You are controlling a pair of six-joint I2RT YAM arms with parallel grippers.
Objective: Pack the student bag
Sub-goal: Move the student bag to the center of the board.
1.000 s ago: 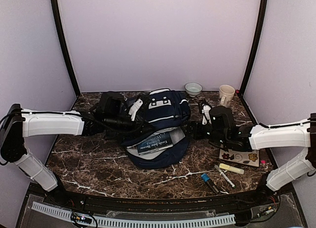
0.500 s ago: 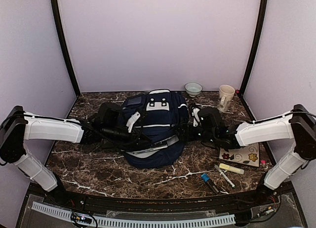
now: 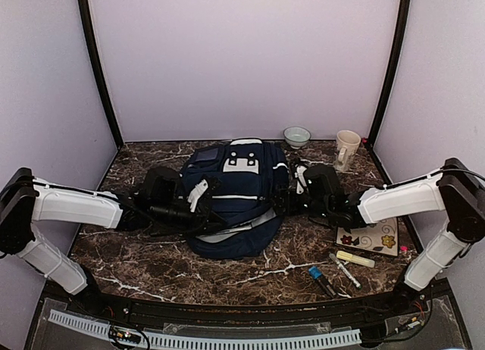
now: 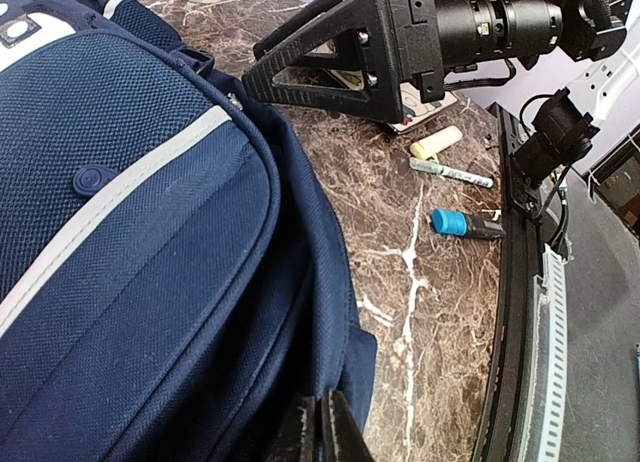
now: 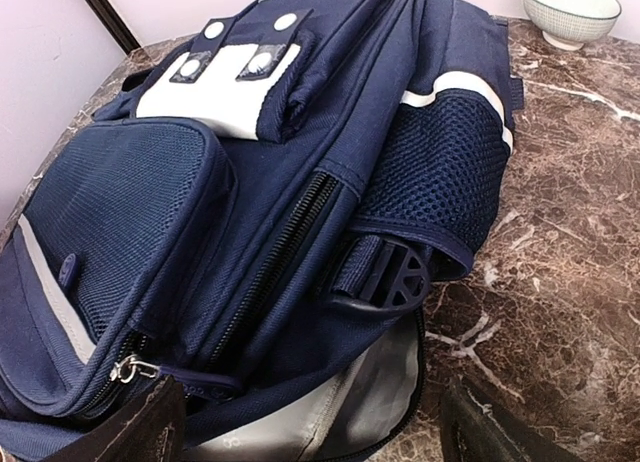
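The student bag (image 3: 236,196) lies flat in the middle of the table, navy with a white stripe and a grey-white patch (image 5: 215,82). Its front flap is down, and grey lining (image 5: 330,412) shows in the gap along its lower edge. My left gripper (image 4: 325,427) is shut, pinching the fabric edge at the bag's near left side (image 3: 212,220). At the bag's right side my right gripper (image 3: 282,202) stands open. Its fingertips (image 5: 135,432) straddle the gap with the lining, and nothing is held between them.
A bowl (image 3: 296,135) and a mug (image 3: 348,145) stand at the back right. Near the right front lie a floral notebook (image 3: 369,238), a yellow highlighter (image 3: 355,258), a marker (image 3: 345,269) and a blue-capped pen (image 3: 318,276).
The bag's flap has come down and now covers the book that showed inside. My left gripper lowered with the fabric. The right gripper moved left up to the bag's side.
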